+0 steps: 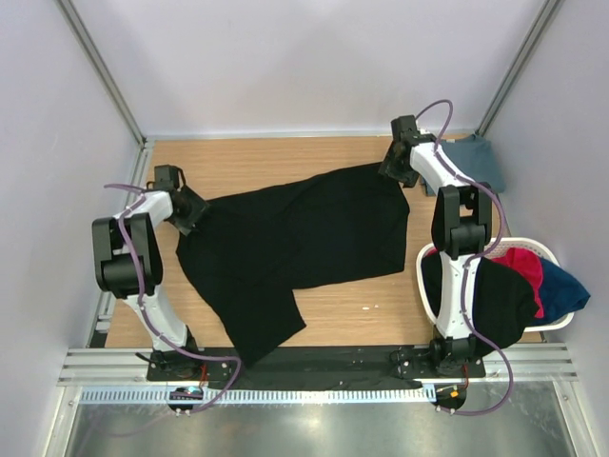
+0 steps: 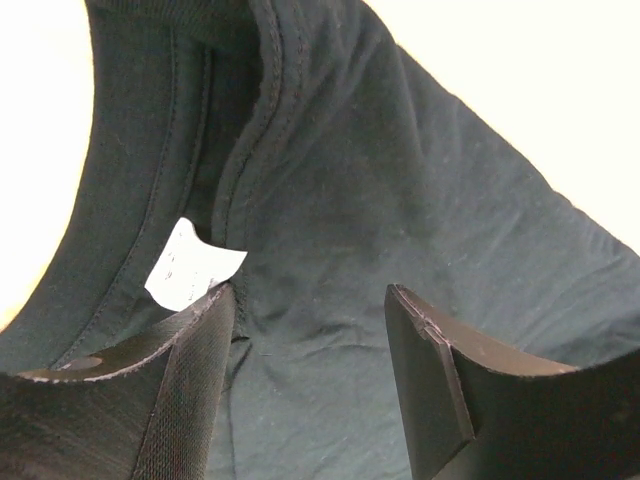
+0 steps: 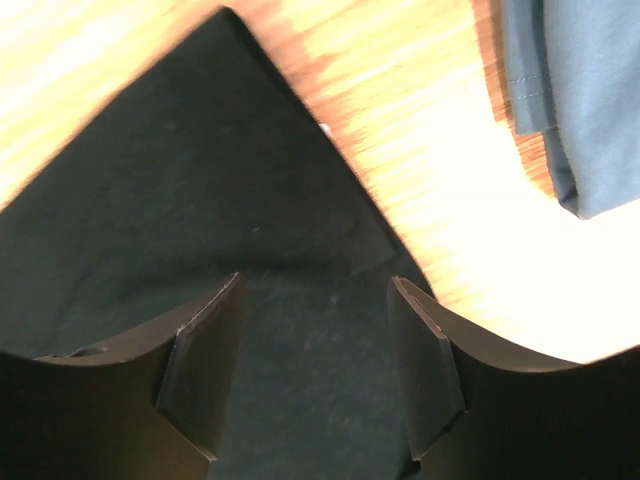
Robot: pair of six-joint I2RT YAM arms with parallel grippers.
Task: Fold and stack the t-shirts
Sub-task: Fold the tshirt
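1. Top view: the large black t-shirt (image 1: pixel 295 238) lies spread loosely across the middle of the wooden table (image 1: pixel 257 157). It is not folded, and one part trails toward the lower-left of the frame, down to the table's near edge.
2. The left gripper (image 1: pixel 190 211) is at the left edge of that shirt, mid-left of the frame.
3. Left wrist view: the left gripper (image 2: pixel 310 300) has its jaws well apart. The black cloth (image 2: pixel 400 180) lies under and between them, and no fold is pinched.
4. Same view: the shirt's collar (image 2: pixel 270 100) runs down from the top centre. A small white tag (image 2: pixel 190 265) sits just inside it, touching the tip of the finger on the frame's left.
5. The right gripper (image 1: pixel 395 169) is at the upper-right corner of the black shirt, in the upper right of the top view.
6. Right wrist view, somewhat blurred: the right gripper (image 3: pixel 315 290) is spread wide with nothing clamped. A pointed corner of the black shirt (image 3: pixel 200 200) lies beneath it on the bare wood (image 3: pixel 420 130).
7. The slate-blue t-shirt (image 1: pixel 481 162) lies folded at the far right corner of the table, just beside the right gripper. Its edge shows in the upper right of the wrist view (image 3: pixel 580 90), apart from the black corner.
8. A white basket (image 1: pixel 538 244) sits at the lower right of the top view.
9. It holds another black shirt (image 1: pixel 490 295), a magenta-red one (image 1: pixel 523 267) and a blue one (image 1: pixel 563 290) hanging over its right rim, all crumpled.
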